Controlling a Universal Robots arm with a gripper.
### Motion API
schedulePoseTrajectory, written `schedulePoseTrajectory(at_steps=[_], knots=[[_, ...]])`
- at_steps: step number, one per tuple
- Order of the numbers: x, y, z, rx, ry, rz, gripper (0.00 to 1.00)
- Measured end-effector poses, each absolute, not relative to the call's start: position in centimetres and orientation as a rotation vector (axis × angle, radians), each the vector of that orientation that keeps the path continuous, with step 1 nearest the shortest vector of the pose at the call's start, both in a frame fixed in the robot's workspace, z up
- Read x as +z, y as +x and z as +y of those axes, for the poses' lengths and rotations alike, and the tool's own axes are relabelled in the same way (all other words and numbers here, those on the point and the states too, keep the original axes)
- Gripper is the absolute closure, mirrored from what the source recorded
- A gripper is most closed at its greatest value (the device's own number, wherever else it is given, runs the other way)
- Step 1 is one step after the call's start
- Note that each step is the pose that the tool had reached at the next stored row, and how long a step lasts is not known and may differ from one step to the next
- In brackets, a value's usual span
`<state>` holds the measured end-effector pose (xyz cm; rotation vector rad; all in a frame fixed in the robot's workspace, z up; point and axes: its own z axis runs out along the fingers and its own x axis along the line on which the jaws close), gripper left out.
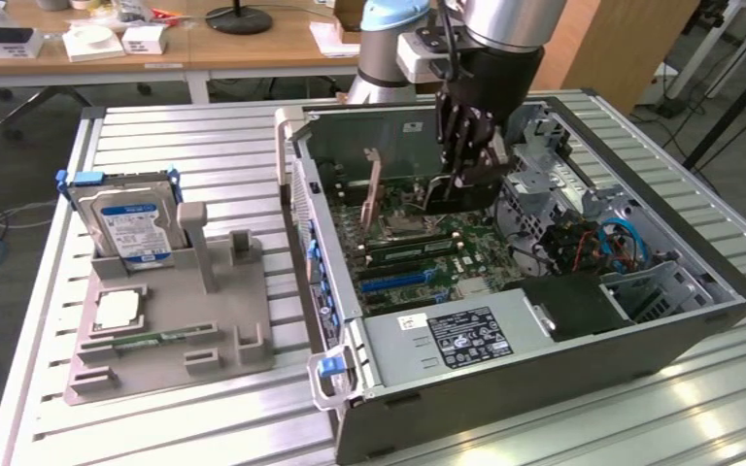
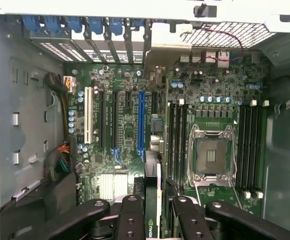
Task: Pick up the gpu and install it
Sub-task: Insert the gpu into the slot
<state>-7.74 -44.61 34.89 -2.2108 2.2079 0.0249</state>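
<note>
My gripper (image 1: 461,175) reaches down into the open computer case (image 1: 684,320) and is shut on the gpu (image 1: 451,199), a dark card held upright above the motherboard (image 1: 412,262). In the wrist view the gpu (image 2: 158,190) runs edge-on between my black fingers (image 2: 130,220), a green logo on its near edge. It hangs over the board close beside the long blue slot (image 2: 141,120), between that slot and the memory slots. Whether the card touches a slot is hidden by its own edge.
The empty processor socket (image 2: 212,155) lies beside the memory slots. A power supply (image 1: 457,335) fills the case's near end, with blue cables (image 1: 620,243) at the exterior view's right. Outside, a grey holder (image 1: 166,359) carries a silver hard drive (image 1: 133,223) and a green memory stick (image 1: 152,340).
</note>
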Motion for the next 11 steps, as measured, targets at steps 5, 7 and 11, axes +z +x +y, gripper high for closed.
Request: schedulePoseTrajectory(at_steps=[5,7,11], knots=[[34.3,-7.8,-44.6,0.025,-2.211,2.208,0.74],[34.1,-7.8,-44.6,0.025,-2.211,2.207,0.74],[33.7,-7.8,-44.6,0.025,-2.212,2.206,0.74]])
